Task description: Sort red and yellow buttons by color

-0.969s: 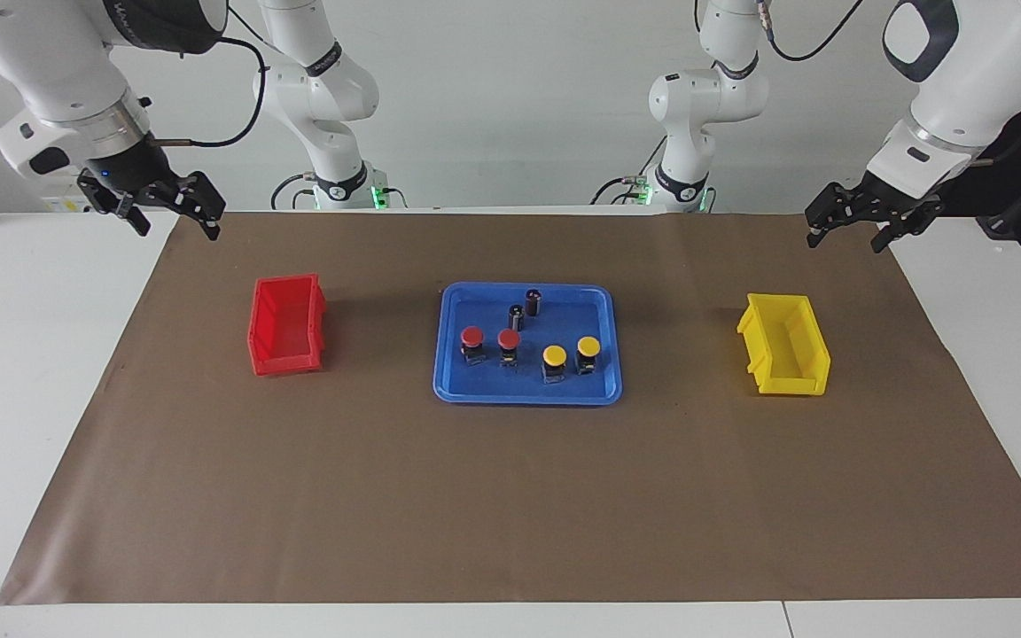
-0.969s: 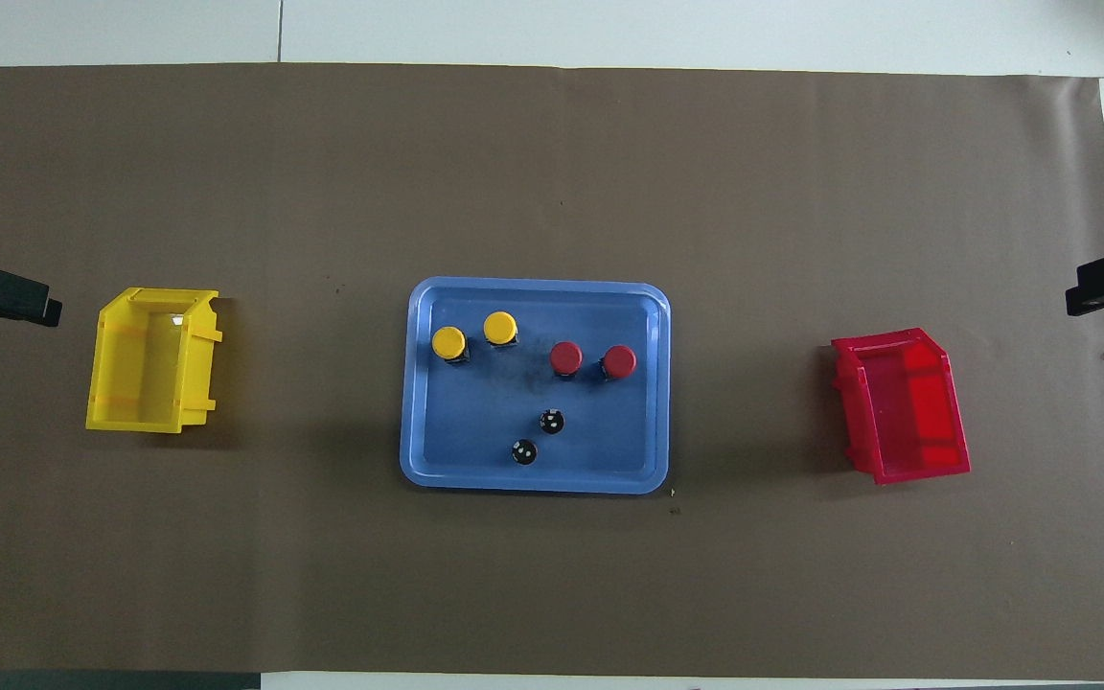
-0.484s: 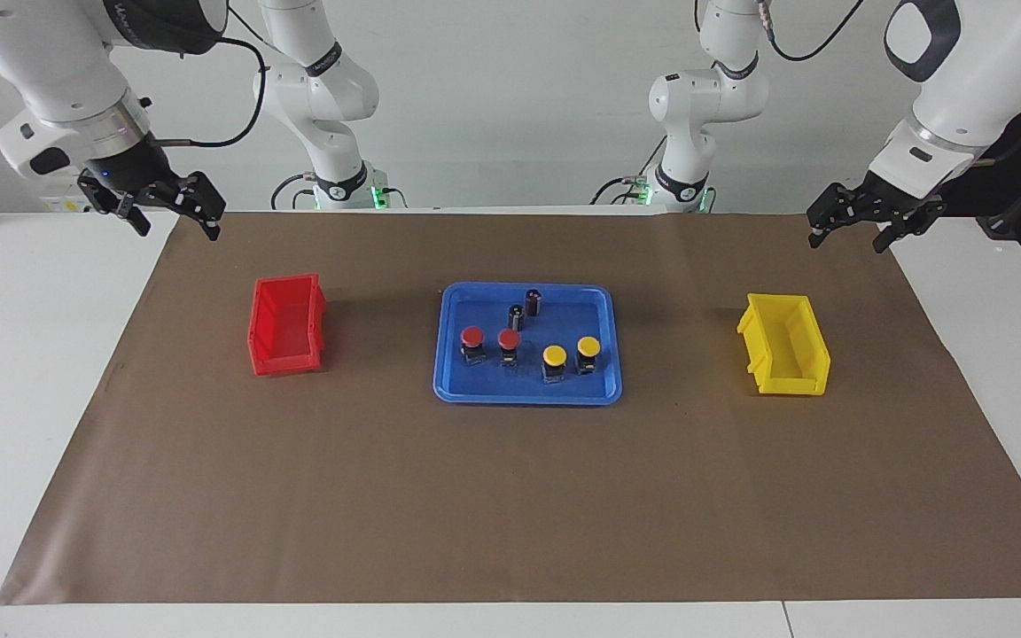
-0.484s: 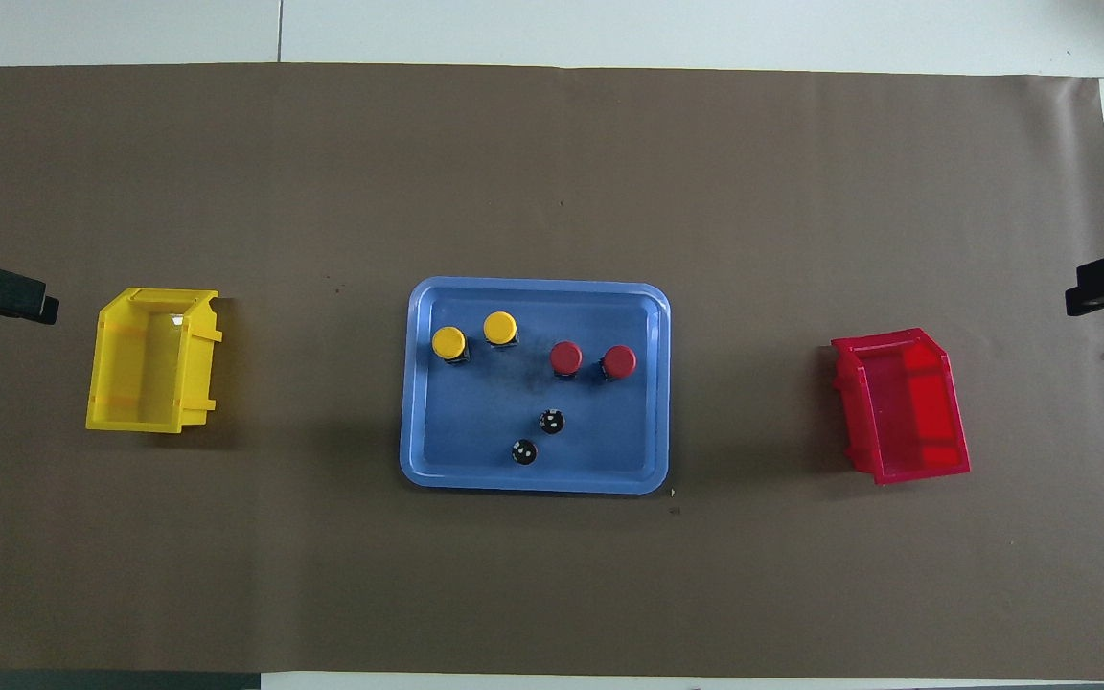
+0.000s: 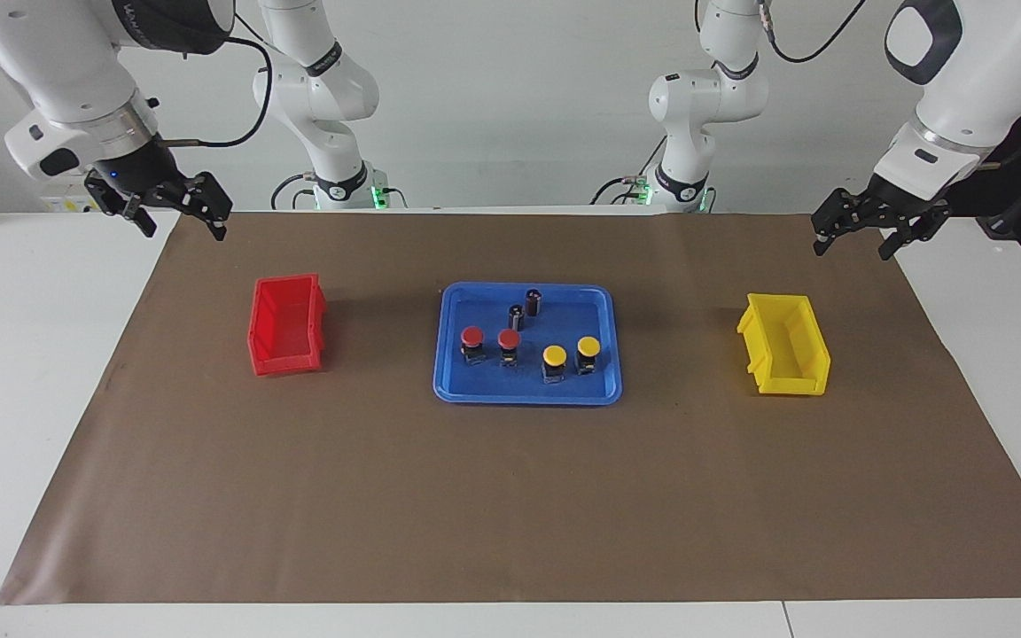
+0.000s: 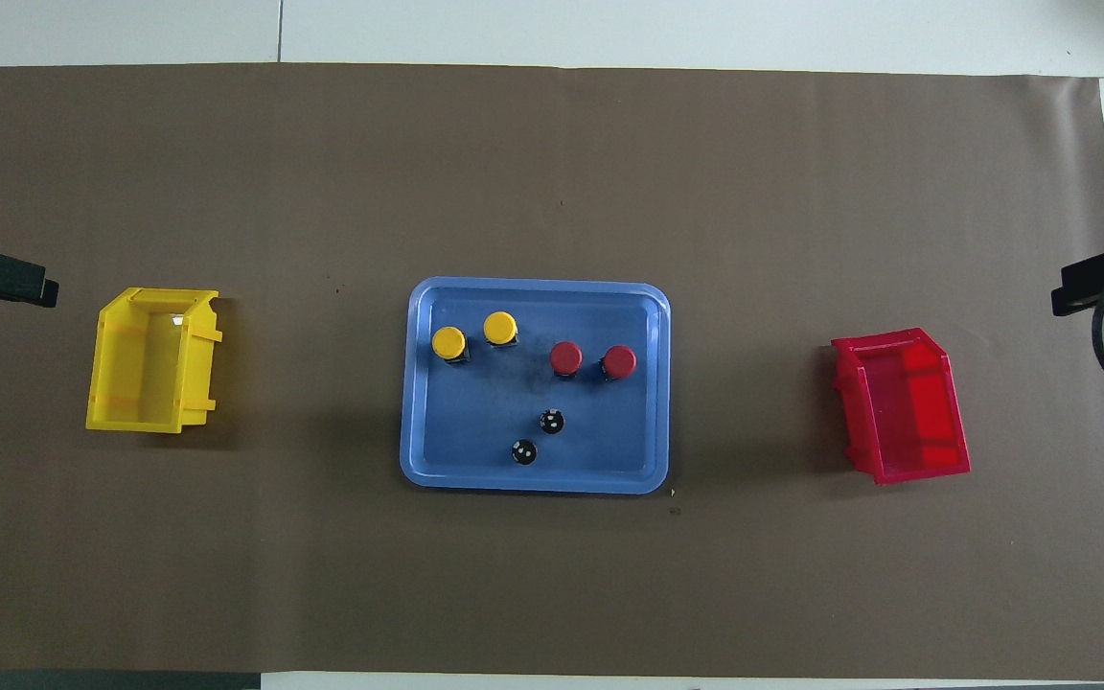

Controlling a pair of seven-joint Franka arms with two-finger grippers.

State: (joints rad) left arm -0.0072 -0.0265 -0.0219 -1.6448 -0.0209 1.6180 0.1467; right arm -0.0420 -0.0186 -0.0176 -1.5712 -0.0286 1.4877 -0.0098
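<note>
Two red buttons [image 5: 472, 336] [image 5: 509, 338] and two yellow buttons [image 5: 554, 355] [image 5: 588, 346] stand upright in a row on the blue tray [image 5: 528, 397]. From overhead the red caps [image 6: 565, 357] [image 6: 619, 361] lie toward the right arm's end, the yellow caps [image 6: 448, 342] [image 6: 500, 328] toward the left arm's. My right gripper [image 5: 184, 226] hangs open and empty over the mat's edge at its own end. Above the mat's edge at the other end, my left gripper [image 5: 851, 246] is also open and holds nothing.
A red bin [image 5: 289, 361] stands on the mat toward the right arm's end, a yellow bin [image 5: 794, 383] toward the left arm's end. Two capless dark cylinders [image 5: 533, 301] [image 5: 517, 315] stand on the tray, nearer to the robots than the buttons. A brown mat [image 5: 510, 505] covers the table.
Both grippers have drifted slightly, the right one a little toward the table's middle. The buttons, tray and bins have not moved.
</note>
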